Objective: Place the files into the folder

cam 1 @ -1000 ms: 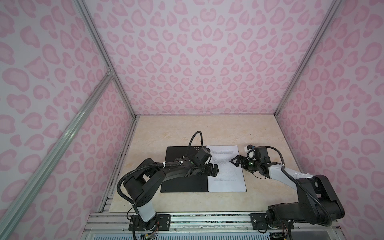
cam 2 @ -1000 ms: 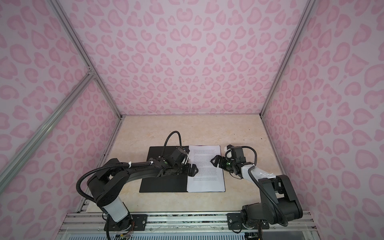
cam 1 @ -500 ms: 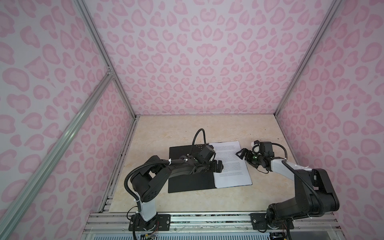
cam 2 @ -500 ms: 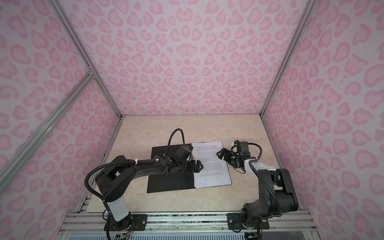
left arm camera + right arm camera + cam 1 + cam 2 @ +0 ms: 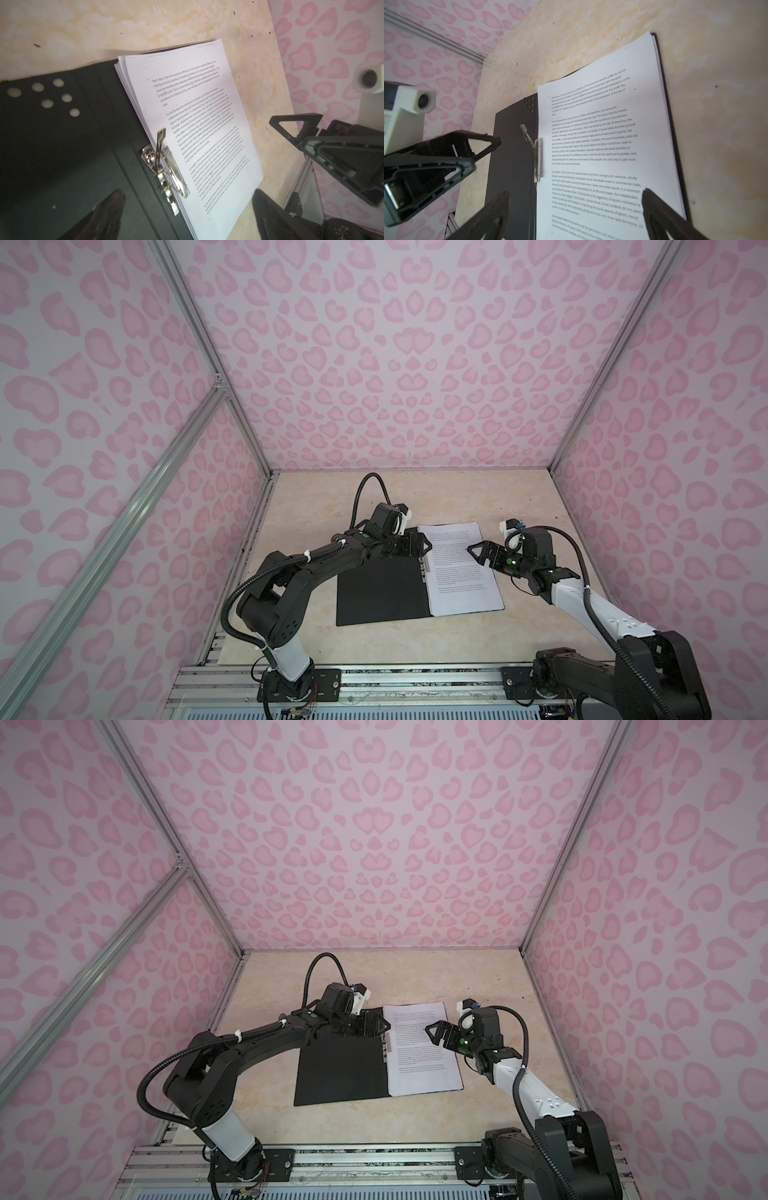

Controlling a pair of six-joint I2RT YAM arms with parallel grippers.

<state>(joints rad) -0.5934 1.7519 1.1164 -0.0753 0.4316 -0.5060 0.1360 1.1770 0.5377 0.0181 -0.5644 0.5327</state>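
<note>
Two hands are recorded, both spread wide and empty.

The folder [image 5: 380, 593] is laid open and flat on the surface [image 5: 415, 497], with its left half bare. The files [image 5: 461, 572] are stacked text-up on its right half, inner edge tucked against the spine [image 5: 427, 597].

The left hand [image 5: 424, 546] is poised over the far end of the spine. The right hand [image 5: 474, 556] is poised over the outer margin of the files, fingertips turned toward the left hand. The paper is touched by neither.

The clip [image 5: 166, 166] is fixed at the spine, its flat plate lying across the inner margin of the stack. The lever [image 5: 161, 136] is seen standing raised. Whether the plate is pressing cannot be told.

Judgement: the sheets are placed; clamping and closing are taken to remain.

Notes for the step:
- Sheet edges at the far inner corner are seen slightly fanned in the left wrist view. The stack should be squared against the spine first, nudged from its outer edge by the right hand.
- Fingers should be kept low and flat, so that the top sheet is not buckled or dragged alone.
- The lever is best pushed down from above by one fingertip of the left hand, while the paper is pinned by the right hand near the clip, not on it.
- The bare half lies flush on the surface, so a fingertip will likely have to be slid under its outer edge before it is swung over.
</note>
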